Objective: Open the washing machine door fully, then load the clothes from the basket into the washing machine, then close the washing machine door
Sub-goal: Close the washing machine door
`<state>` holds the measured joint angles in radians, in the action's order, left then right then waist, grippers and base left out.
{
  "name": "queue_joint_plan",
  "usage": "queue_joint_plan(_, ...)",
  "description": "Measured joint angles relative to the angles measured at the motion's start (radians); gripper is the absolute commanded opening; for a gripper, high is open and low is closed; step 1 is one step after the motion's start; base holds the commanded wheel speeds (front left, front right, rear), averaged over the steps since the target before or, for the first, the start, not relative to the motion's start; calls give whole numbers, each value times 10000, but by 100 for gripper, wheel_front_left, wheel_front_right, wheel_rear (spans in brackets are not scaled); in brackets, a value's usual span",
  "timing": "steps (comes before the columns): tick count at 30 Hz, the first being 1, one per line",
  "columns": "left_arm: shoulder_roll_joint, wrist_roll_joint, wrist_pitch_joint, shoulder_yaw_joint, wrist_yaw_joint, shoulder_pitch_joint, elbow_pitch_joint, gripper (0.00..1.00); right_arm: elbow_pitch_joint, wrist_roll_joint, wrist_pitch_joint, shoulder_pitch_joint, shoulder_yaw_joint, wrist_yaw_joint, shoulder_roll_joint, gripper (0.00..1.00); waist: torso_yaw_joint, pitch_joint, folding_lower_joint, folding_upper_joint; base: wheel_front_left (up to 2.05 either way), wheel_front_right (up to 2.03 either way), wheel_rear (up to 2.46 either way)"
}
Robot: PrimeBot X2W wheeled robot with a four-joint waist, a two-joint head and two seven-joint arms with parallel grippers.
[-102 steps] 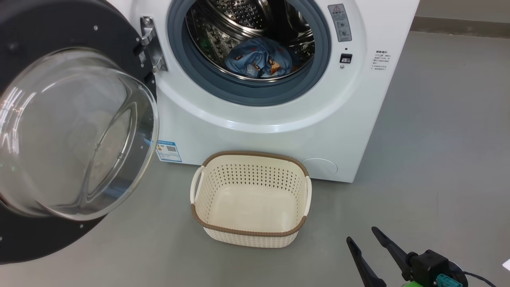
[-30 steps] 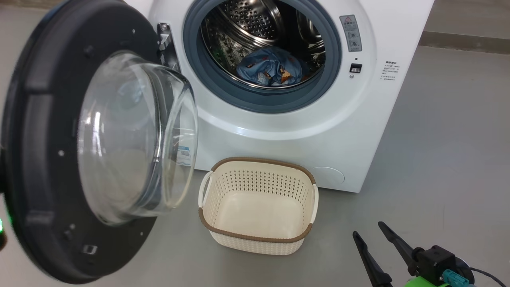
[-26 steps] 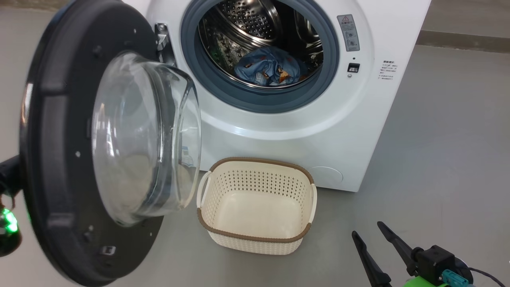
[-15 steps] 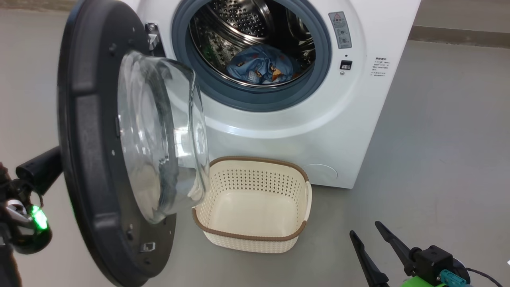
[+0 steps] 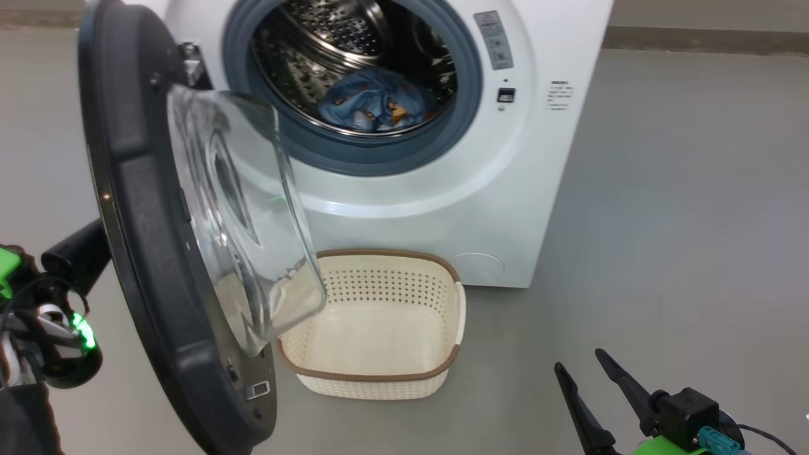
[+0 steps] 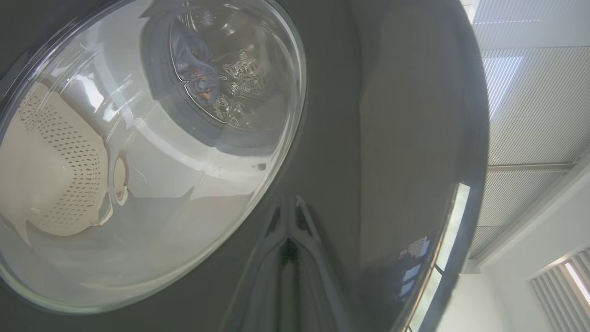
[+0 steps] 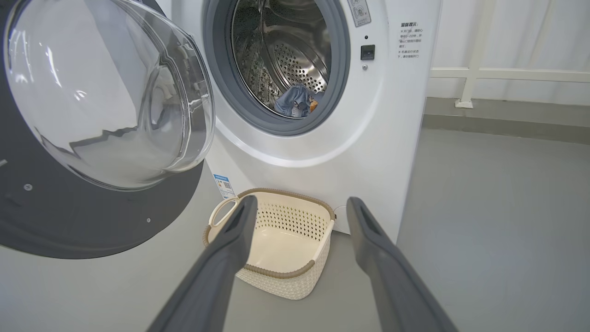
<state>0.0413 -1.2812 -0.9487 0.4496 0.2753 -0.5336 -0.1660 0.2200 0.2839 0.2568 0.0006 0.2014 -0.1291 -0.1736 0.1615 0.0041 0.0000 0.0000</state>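
We find the washing machine door [image 5: 158, 253] swung further round than a moment ago, now nearly edge-on. Its glass overlaps the empty basket [image 5: 379, 379] before the washing machine [image 5: 442, 208]. The clothes [image 5: 373, 101] remain in the drum [image 5: 303, 38]. The left gripper [image 6: 289, 244] is fully closed and empty, tips against the door's outer face. The right gripper [image 5: 576, 361] is spread wide, empty and unmoved.

— Where's the big round door [image 5: 139, 189] with the glossy black rim and bulging clear glass?
— Half open, hinged at the left of the boxy white front-loading washing machine [image 5: 404, 208].
— And the light blue fabric bundle [image 5: 373, 104] with orange prints?
— Low inside the machine. The cream perforated plastic basket [image 5: 379, 385] sits empty on the floor [image 5: 663, 221], just before it.
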Motion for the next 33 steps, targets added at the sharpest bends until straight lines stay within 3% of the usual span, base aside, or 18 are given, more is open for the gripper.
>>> queue_joint_plan(11,-27,-316,907,-376,-460,-119,-525,0,-4,0,0,0,-146,0,71,100,-848,90,0,0,0,0,0)
queue_joint_plan(33,-56,-1197,3858,-1952,-2374,-987,-2938,0,2,0,0,-22,-130,0,13,100,-1696,60,0,0,0,0,0)
